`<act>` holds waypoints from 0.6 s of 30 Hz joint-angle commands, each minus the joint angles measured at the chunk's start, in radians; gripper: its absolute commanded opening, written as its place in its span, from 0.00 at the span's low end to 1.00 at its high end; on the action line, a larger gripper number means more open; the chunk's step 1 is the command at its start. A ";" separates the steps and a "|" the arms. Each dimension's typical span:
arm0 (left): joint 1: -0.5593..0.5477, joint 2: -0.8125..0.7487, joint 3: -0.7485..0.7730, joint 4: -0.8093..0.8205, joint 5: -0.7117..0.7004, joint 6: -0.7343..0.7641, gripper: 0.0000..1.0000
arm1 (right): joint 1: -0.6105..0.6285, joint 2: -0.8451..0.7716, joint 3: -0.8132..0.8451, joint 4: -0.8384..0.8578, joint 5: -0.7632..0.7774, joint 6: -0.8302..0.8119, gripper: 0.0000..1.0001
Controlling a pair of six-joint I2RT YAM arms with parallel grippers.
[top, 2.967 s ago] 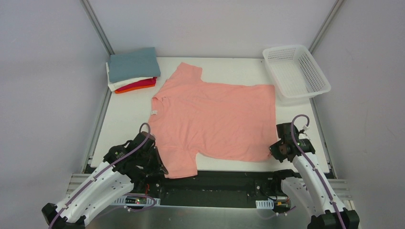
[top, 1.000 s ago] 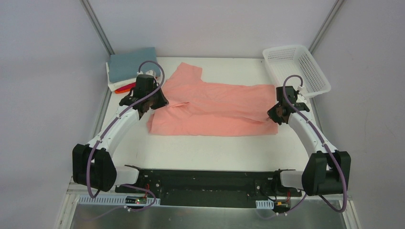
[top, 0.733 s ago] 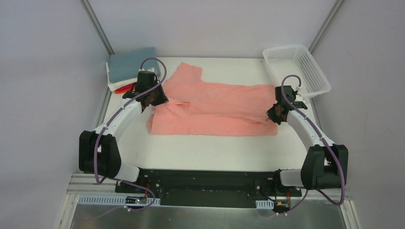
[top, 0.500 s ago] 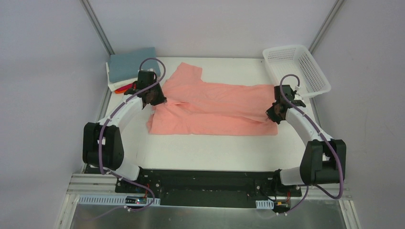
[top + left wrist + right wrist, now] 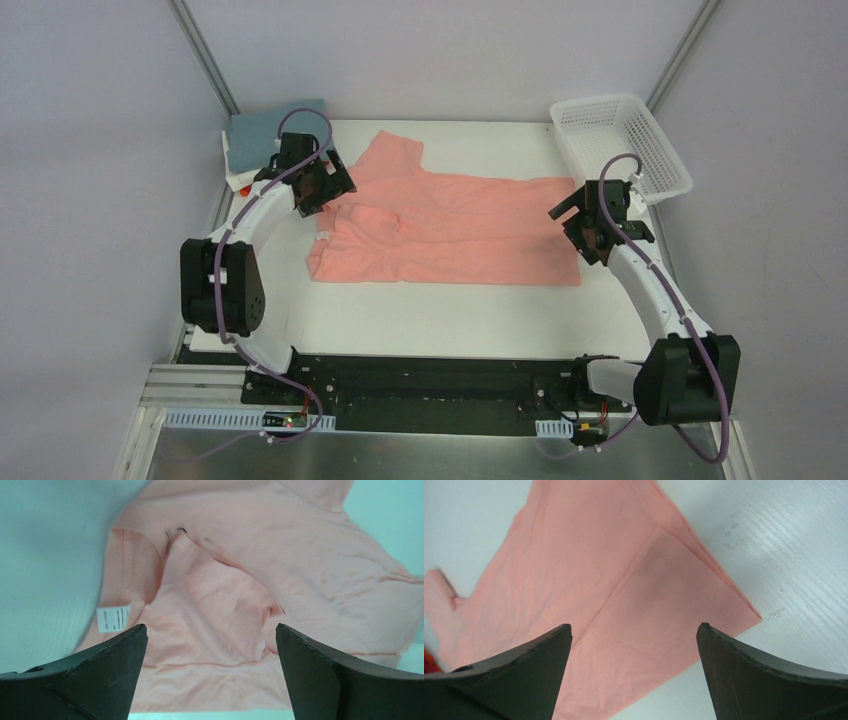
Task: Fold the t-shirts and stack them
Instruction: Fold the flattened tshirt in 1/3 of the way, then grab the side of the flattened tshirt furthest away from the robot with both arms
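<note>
The salmon-pink t-shirt point(image 5: 450, 235) lies across the middle of the table, its near half folded over the far half, one sleeve point(image 5: 392, 155) sticking out at the back. My left gripper point(image 5: 328, 193) hovers open over the collar end; in the left wrist view the gripper point(image 5: 211, 630) frames the shirt point(image 5: 240, 590) and its white label point(image 5: 113, 618). My right gripper point(image 5: 583, 232) hovers open over the hem end, above the folded corner point(image 5: 754, 616), and the gripper point(image 5: 634, 627) holds nothing. The folded t-shirts point(image 5: 255, 135), grey-blue on top, sit at the back left, partly hidden by my left arm.
A white lattice basket point(image 5: 670, 185) stands at the back right corner. Bare white table point(image 5: 420, 315) runs between the shirt and the arm bases. Metal frame posts rise at both back corners. A red sliver of the stack point(image 5: 428, 661) shows in the right wrist view.
Both grippers went from shut on the shirt's edge to open, let the cloth drop, and drew up. The folded-over half now rests flat.
</note>
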 commanded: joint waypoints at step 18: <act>-0.072 0.007 -0.378 0.032 0.106 -0.077 0.99 | 0.074 0.276 -0.100 0.067 -0.149 -0.058 0.99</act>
